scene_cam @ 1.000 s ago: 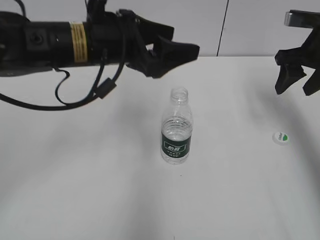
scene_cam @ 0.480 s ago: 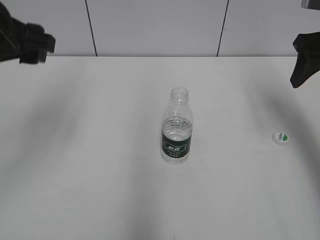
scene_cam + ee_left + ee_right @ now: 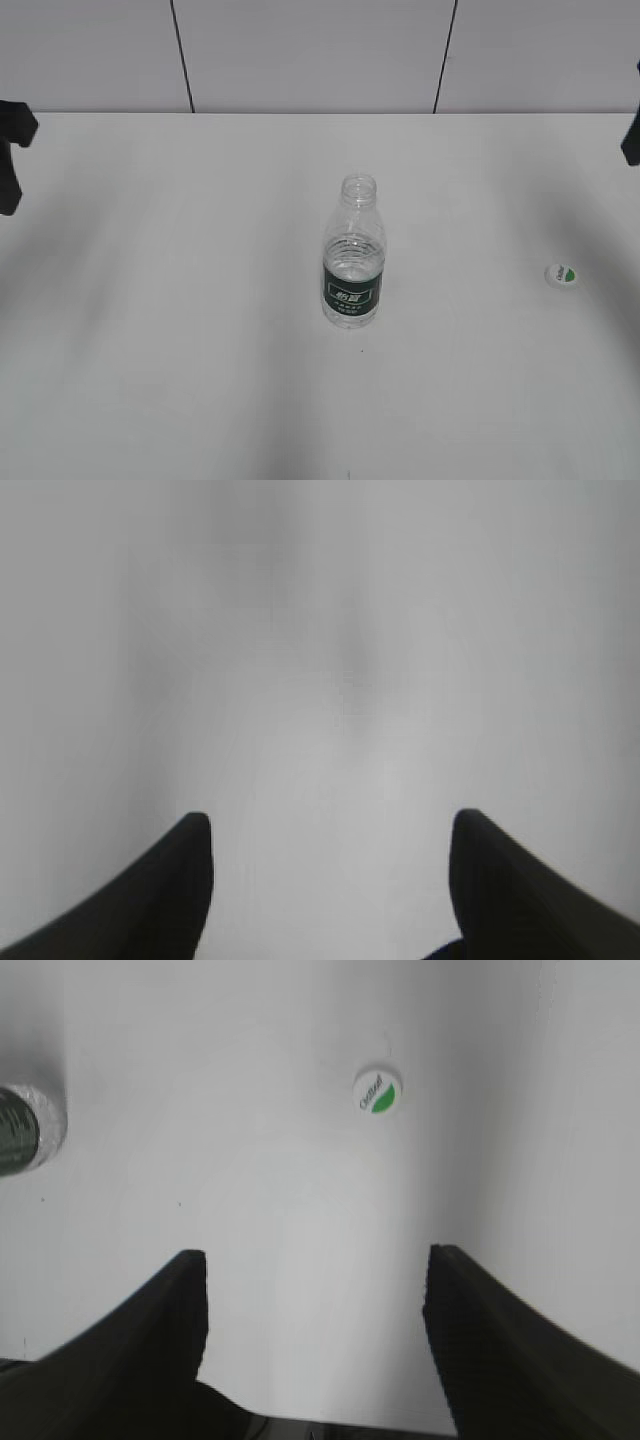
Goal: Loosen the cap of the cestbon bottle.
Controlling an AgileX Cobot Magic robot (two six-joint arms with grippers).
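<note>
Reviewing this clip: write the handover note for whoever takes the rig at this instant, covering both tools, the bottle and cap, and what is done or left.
Left tool: open, empty, over bare white table at the left edge.
Right tool: open, empty, at the right edge, looking down on the cap.
Small clear plastic cestbon bottle with dark green label band: upright mid-table, mouth open, no cap on it.
Small round white plastic cap with green half-circle mark: lying on the table to the bottle's right, apart from it.
Done: cap is off the bottle.
Left: apparently nothing; both arms are clear of the bottle.
</note>
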